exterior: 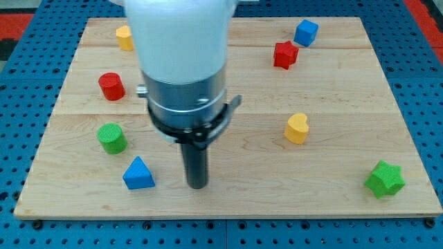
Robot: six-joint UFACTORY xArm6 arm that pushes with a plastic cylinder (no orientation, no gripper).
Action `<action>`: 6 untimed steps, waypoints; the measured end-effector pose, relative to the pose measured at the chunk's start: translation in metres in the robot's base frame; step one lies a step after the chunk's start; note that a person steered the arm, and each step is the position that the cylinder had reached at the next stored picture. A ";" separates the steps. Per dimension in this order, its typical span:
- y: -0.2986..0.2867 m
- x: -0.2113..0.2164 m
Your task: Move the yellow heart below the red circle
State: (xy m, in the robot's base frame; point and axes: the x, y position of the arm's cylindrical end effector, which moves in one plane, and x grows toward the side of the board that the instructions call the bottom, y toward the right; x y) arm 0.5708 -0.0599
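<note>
Yellow heart (297,128) is seen right of centre on the desk (332,194), well apart from the red circle (111,86) at far left. Nothing is done: my tip (197,185) is set beside the blue triangle (139,174). No jaws are fitted.

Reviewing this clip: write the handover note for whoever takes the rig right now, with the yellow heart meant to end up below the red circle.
My tip rests on the board near the view's bottom, just right of the blue triangle, touching no block.
The yellow heart sits right of centre, far from the tip.
The red circle is at the view's left, with the green circle directly below it.
Done: nothing visible; the heart is not below the red circle.
Left: get to the heart's right side and push it leftward across the board to a spot under the red circle, probably minding the green circle.
</note>
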 end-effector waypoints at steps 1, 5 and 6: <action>-0.071 0.001; 0.238 -0.003; 0.243 -0.055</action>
State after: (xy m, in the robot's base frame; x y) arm 0.5160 0.1826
